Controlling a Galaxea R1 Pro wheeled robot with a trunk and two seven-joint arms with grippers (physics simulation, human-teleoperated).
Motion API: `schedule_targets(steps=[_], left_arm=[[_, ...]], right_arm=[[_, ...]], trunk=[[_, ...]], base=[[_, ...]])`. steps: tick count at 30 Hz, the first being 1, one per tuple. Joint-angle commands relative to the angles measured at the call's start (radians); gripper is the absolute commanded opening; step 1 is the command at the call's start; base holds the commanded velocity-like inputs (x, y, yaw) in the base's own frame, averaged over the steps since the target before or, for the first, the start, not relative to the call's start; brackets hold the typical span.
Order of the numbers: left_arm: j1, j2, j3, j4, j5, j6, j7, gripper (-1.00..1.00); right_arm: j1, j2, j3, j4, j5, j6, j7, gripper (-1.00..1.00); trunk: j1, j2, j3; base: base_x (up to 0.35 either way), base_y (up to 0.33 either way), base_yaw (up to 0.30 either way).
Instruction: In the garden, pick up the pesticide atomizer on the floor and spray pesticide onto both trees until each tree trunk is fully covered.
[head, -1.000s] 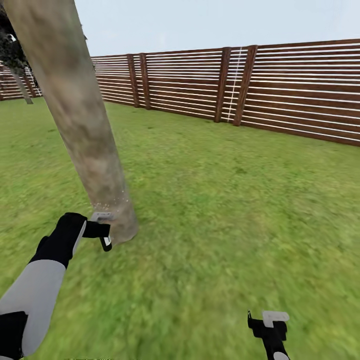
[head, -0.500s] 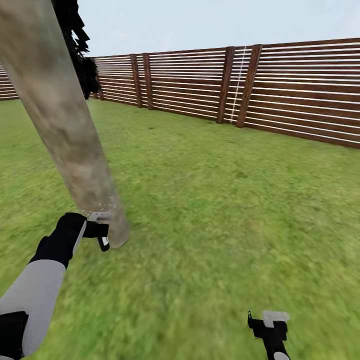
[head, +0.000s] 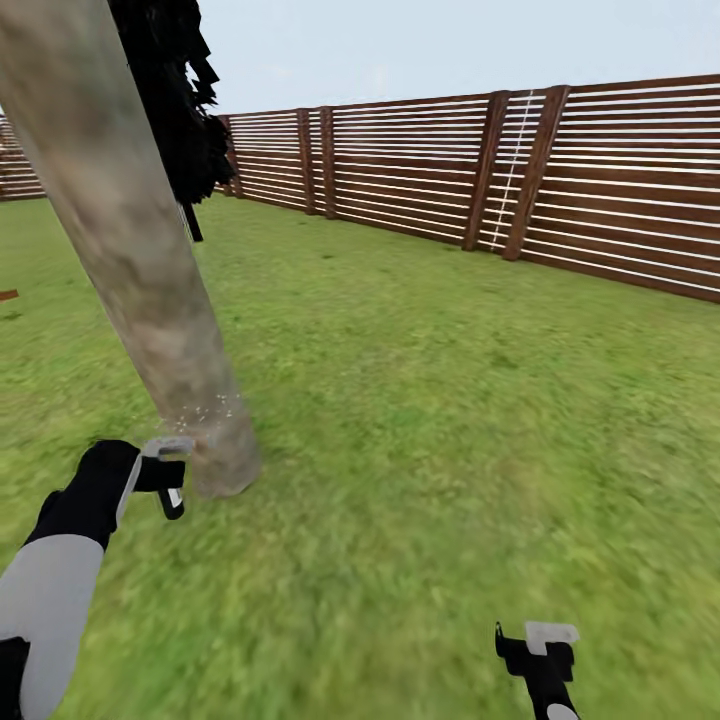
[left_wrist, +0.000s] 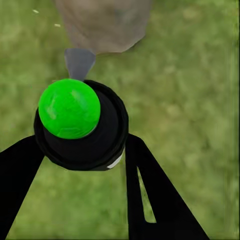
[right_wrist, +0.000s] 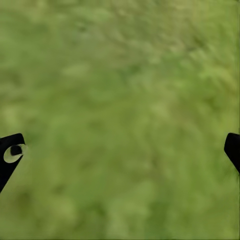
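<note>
A thick beige-grey tree trunk (head: 130, 240) leans up from the grass, its base (left_wrist: 102, 22) just ahead of the atomizer's grey nozzle (left_wrist: 79, 61). My left gripper (head: 165, 478) is shut on the pesticide atomizer (left_wrist: 70, 107), a black body with a bright green round top, and the nozzle (head: 165, 446) points at the trunk's foot from the left. Tiny white pesticide specks (head: 212, 408) dot the lower trunk. My right gripper (head: 535, 640) hangs open over bare grass, its fingertips (right_wrist: 10, 152) spread wide apart.
A brown slatted fence (head: 450, 170) runs across the back and right. A dark conifer (head: 175, 110) stands behind the trunk. Green lawn (head: 430, 420) spreads to the right of the tree. A small brown object (head: 6, 295) sits at the left edge.
The camera has swung left, so the fence slid right and the dark conifer came more into view. My left gripper with the atomizer has drawn slightly back and left from the trunk base.
</note>
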Motion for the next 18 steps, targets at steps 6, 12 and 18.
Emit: schedule_targets(steps=[6,12,18], left_arm=[[0.001,-0.106,-0.025,0.004,-0.024,-0.002,-0.005,-1.00],[0.048,0.009,-0.019,0.006,-0.024,-0.040,-0.003,-1.00],[0.095,-0.027,-0.017,0.008,-0.015,-0.073,0.036,-1.00]], right_arm=[[-0.001,0.000,-0.007,0.000,0.010,-0.002,-0.002,1.00],[-0.001,0.000,-0.007,0.001,0.010,-0.002,-0.002,1.00],[-0.001,0.000,-0.007,0.001,0.010,-0.002,-0.002,1.00]], trunk=[[0.000,0.000,-0.001],[0.000,0.000,-0.001],[0.000,0.000,-0.001]], base=[[0.195,-0.245,0.015],[0.128,-0.095,0.000],[0.004,-0.002,0.127]])
